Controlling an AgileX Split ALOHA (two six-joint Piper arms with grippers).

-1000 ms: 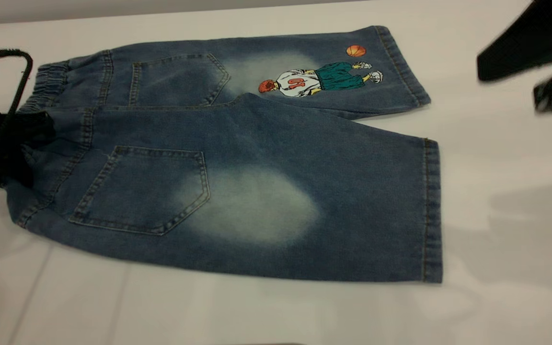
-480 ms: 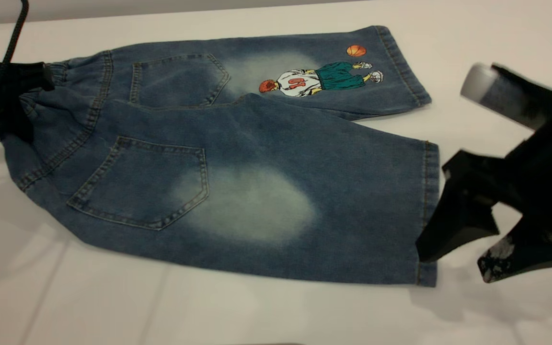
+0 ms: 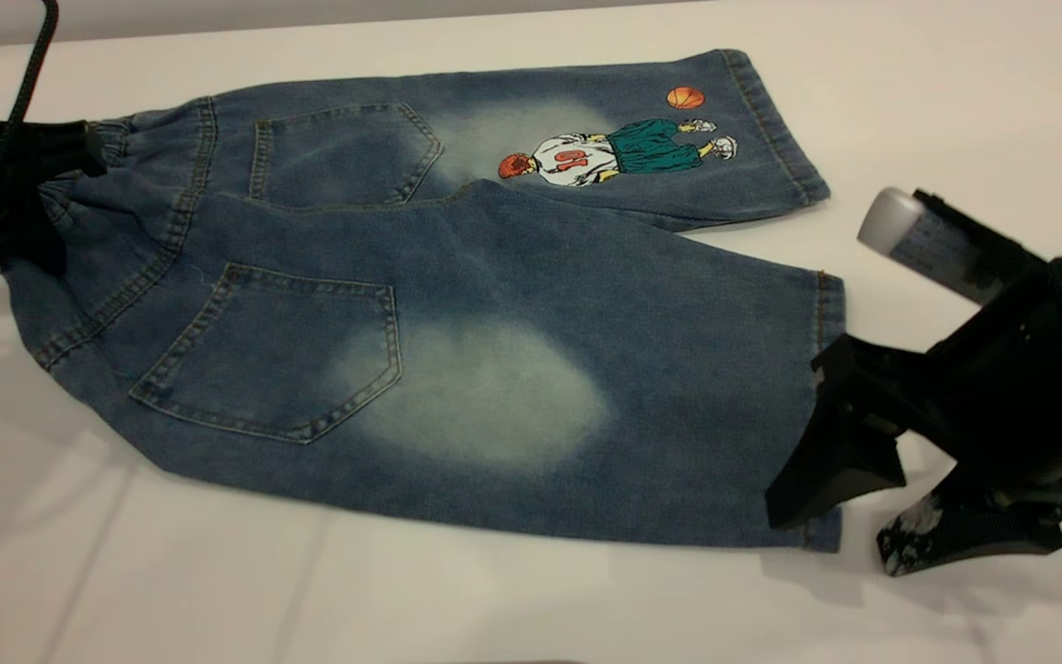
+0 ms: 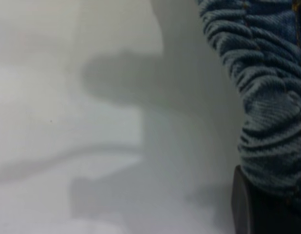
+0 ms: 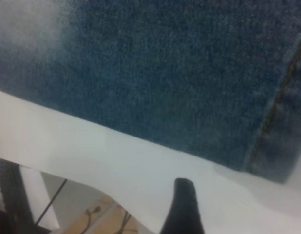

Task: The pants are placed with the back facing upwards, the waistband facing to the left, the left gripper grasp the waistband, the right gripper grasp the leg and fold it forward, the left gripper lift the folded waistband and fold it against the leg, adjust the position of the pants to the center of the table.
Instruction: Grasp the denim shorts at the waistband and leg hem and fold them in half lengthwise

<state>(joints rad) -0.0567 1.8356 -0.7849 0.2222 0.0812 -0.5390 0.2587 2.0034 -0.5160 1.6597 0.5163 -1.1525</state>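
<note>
- Worktop [image 3: 909, 83]: plain white matte surface, much wider than the garment; it looks smooth, so denim probably slides on it if dragged.
- Pants [image 3: 494, 277]: short blue denim jeans lying flat, back pockets up, filling the middle and left of the worktop in the exterior view. Judged soft and limp but fairly thick; they should crease where folded and sag from any single pinch point.
- Leg [image 3: 586, 397]: the near, plain one with the pale faded patch, overlapping the printed leg behind it. Its stitched hem looks like the firmest edge; the near hem corner seems the best hold for folding forward.
- Waistband [image 4: 267, 97]: gathered elastic at the left end, bunched in ridges. Bulky and springy, an easy bite, though the elastic may stretch rather than lift the rest.
- Right pincer [image 3: 840, 530]: low at the leg's near hem corner, fingers apart; one tip sits over the hem, the white-scuffed tip on the worktop just beside it. Nothing clamped.
- Left pincer [image 3: 33, 194]: at the waistband end; dark body overlaps the gathers. Cannot tell whether it grips.
</note>
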